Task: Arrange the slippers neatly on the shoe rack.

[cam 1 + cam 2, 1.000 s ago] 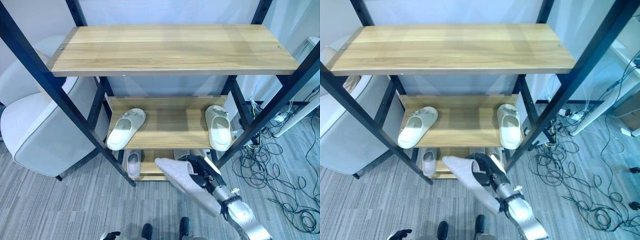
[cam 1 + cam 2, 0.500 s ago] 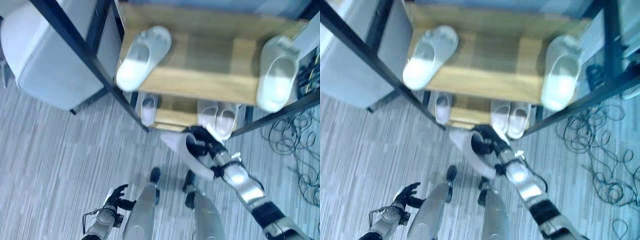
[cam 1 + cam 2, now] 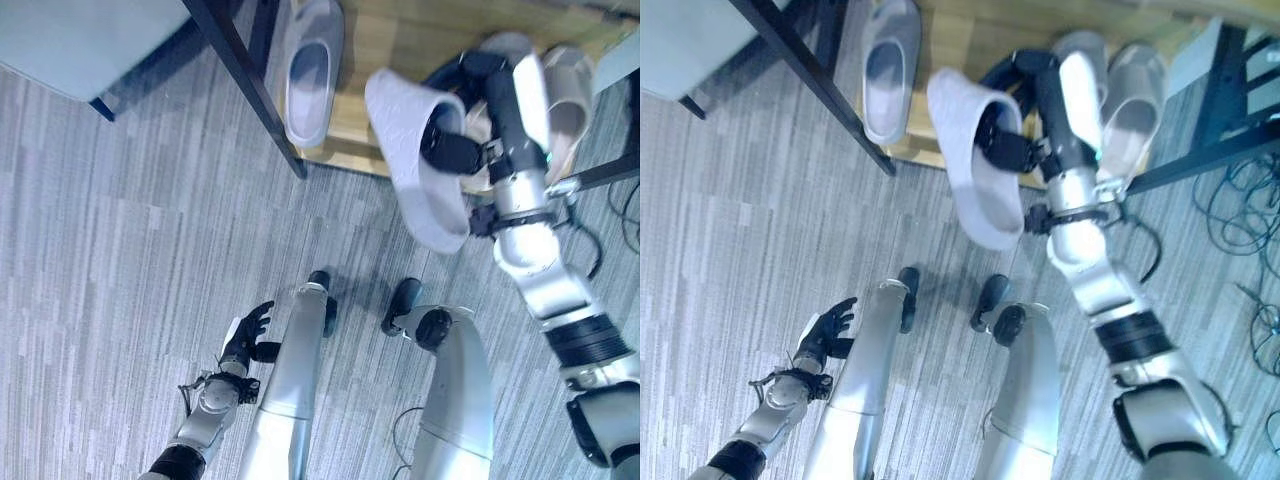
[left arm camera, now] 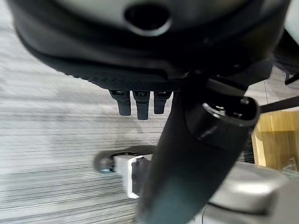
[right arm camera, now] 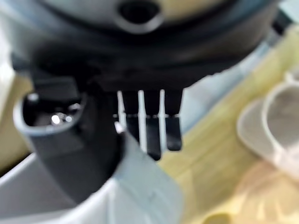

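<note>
Right hand (image 3: 455,140) in the upper right of the left eye frame, fingers and thumb curled round a pale grey slipper (image 3: 415,160) and clamped on it, thumb tucked inside the opening, fingers outside. Slipper held clear of the floor, tilted, toe end toward the upper left, heel end toward the lower right, just in front of the lowest wooden shelf (image 3: 400,40) of the shoe rack. Same grip seen in the right wrist view, with the thumb (image 5: 70,140) pressed against the slipper's pale body (image 5: 140,186) and the fingers (image 5: 154,135) pointing toward the shelf boards.

On that lowest shelf, along the top edge: a single grey slipper (image 3: 312,70) at upper centre, beside the black rack leg (image 3: 245,85), and a pair of pale slippers (image 3: 555,85) at upper right, partly hidden behind the right arm.

Left hand (image 3: 250,335) low in the lower left of the frame, over the grey striped carpet (image 3: 110,250), fingers spread and relaxed, holding nothing. Corner of a grey upholstered seat (image 3: 90,40) at upper left.
</note>
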Robot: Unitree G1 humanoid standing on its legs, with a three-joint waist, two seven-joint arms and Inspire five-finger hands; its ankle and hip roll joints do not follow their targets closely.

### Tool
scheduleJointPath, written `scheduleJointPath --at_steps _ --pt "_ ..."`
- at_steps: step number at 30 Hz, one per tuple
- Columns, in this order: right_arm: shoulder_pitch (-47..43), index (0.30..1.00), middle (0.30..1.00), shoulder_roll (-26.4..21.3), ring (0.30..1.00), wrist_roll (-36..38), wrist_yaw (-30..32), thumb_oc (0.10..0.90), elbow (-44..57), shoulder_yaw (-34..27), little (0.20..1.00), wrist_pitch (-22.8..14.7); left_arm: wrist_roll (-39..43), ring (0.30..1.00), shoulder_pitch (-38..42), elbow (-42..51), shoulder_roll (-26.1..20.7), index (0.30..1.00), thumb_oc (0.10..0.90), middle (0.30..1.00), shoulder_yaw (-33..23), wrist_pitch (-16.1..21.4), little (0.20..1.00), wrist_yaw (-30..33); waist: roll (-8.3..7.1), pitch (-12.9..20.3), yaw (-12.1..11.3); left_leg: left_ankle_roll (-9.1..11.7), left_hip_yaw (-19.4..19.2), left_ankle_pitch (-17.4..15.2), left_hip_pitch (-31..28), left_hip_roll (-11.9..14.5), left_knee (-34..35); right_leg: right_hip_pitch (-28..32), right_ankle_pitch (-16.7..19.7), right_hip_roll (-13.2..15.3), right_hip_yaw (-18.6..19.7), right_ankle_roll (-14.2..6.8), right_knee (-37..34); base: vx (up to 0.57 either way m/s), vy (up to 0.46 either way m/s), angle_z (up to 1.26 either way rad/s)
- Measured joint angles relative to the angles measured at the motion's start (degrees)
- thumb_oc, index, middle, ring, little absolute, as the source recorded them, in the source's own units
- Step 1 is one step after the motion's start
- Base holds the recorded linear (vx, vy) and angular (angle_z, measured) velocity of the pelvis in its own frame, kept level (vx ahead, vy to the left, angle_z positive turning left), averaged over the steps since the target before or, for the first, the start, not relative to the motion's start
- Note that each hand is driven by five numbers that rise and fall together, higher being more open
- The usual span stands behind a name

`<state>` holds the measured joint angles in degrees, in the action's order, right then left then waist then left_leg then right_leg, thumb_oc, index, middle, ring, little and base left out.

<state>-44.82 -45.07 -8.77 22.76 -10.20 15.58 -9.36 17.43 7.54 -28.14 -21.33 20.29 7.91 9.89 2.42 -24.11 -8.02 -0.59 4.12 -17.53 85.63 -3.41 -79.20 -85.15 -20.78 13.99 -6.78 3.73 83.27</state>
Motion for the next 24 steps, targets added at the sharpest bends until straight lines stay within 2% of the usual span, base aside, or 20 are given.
scheduleJointPath --at_steps 1,2,4,5,6,8,12,15,20,22,24 --pt "-1.11 0.3 0.3 -1.58 0.3 -0.41 0.7 0.4 -0.77 1.04 0.3 0.08 0.68 0.9 -0.24 1.32 -0.26 0.9 0.8 0.9 0.47 0.25 0.9 0.55 0.16 0.17 0.47 0.22 -0.76 -1.32 1.39 0.09 -3.15 -0.26 -3.26 0.28 1.25 -0.54 2.91 0.11 -0.014 0.25" --pt "-3.23 0.3 0.3 -3.01 0.3 -1.2 1.57 0.4 -1.32 3.06 0.3 0.41 1.39 0.9 -0.84 2.86 -0.92 0.9 0.8 0.9 0.33 0.85 0.9 1.35 0.34 0.09 -0.19 0.05 -0.61 -2.23 2.96 0.36 -6.13 -1.76 -3.71 0.22 1.31 -0.74 5.17 0.09 -0.016 -0.06" --pt "-6.08 0.3 0.3 -6.52 0.3 -2.32 2.05 0.4 -2.66 6.91 0.3 0.5 2.66 0.9 -0.77 4.09 -2.6 0.9 0.8 0.9 0.97 0.91 0.9 2.19 0.16 -0.56 -0.68 -0.11 -0.96 -4.67 4.56 0.44 -12.07 -3.51 -5.57 0.56 2.04 0.82 11.03 0.08 -0.011 -0.15" --pt "-7.58 0.3 0.3 -7.85 0.3 -2.33 2.7 0.4 -3.04 8.81 0.3 0.94 3.44 0.9 -0.79 4.87 -3.41 0.9 0.8 0.9 1.16 1.21 0.9 2.1 0.28 -1.99 -0.4 -0.13 -1.44 -5.42 4.26 0.19 -14.22 -3.36 -6.39 0.84 2.58 0.35 13.4 0.1 -0.005 0.0" --pt "-9.53 0.3 0.3 -9.81 0.3 -2.47 3.12 0.4 -3.09 10.66 0.3 1.13 3.99 0.9 -1.26 6.73 -4.78 0.9 0.8 0.9 1.57 1.88 0.9 2.07 0.21 -4.08 -0.36 -0.26 -1.81 -6.68 3.56 0.48 -16.42 -3.02 -7.29 0.95 3.23 0.75 15.66 0.1 -0.004 -0.02" --pt "-14.73 0.3 0.3 -12.4 0.3 -3.2 3.8 0.4 -5.05 15.83 0.3 1.19 4.62 0.9 -3.22 9.39 -6.74 0.9 0.8 0.9 1.92 3.28 0.9 2.16 0.82 -5.97 -0.57 -0.32 -2.1 -8.34 4.0 0.56 -20.32 -3.68 -8.76 0.92 4.28 0.76 19.38 0.1 -0.006 -0.1" --pt "-20.96 0.3 0.3 -12.72 0.3 -3.79 4.19 0.4 -10.9 24.21 0.3 2.62 6.16 0.9 -6.3 10.11 -7.58 0.9 0.8 0.9 2.21 3.47 0.9 3.77 0.43 -6.48 -1.73 -0.69 -2.38 -12.01 4.41 1.72 -28.02 -4.53 -11.59 0.23 5.76 0.74 26.44 0.1 0.007 -0.13" --pt "-24.31 0.3 0.3 -12.71 0.3 -4.08 5.17 0.4 -15.5 28.74 0.3 3.24 6.64 0.9 -7.91 10.27 -8.64 0.9 0.8 0.9 2.84 3.46 0.9 4.65 0.27 -6.6 -2.29 -0.24 -2.13 -14.04 5.35 1.65 -32.48 -5.39 -13.5 0.25 6.35 0.61 30.69 0.05 0.011 -0.02" --pt "-27.28 0.3 0.3 -12.49 0.3 -4.41 5.28 0.4 -19.81 33.47 0.3 4.2 7.32 0.9 -9.44 10.35 -9.72 0.9 0.8 0.9 3.97 3.46 0.9 5.0 0.15 -6.7 -3.73 -0.53 -2.11 -15.66 5.51 2.03 -35.92 -5.51 -14.94 0.17 6.81 0.44 33.87 0.03 0.017 -0.03" --pt "-29.66 0.3 0.3 -11.78 0.3 -4.41 5.39 0.4 -23.64 37.15 0.3 4.95 7.32 0.9 -9.82 10.85 -10.76 0.9 0.8 0.9 4.87 3.53 0.9 5.55 0.12 -6.71 -4.05 -0.56 -1.98 -16.6 5.46 2.45 -37.43 -5.42 -15.58 0.15 6.83 0.45 35.09 0.02 0.011 -0.04" --pt "-29.75 0.3 0.3 -10.82 0.3 -4.39 5.6 0.4 -25.38 37.18 0.3 4.89 7.34 0.9 -9.86 10.81 -11.05 0.9 0.8 0.9 5.02 3.55 0.9 5.89 0.1 -6.72 -4.39 -0.59 -1.94 -16.82 5.41 2.41 -37.75 -5.19 -15.7 0.2 6.79 0.28 35.24 0.01 0.008 -0.02"
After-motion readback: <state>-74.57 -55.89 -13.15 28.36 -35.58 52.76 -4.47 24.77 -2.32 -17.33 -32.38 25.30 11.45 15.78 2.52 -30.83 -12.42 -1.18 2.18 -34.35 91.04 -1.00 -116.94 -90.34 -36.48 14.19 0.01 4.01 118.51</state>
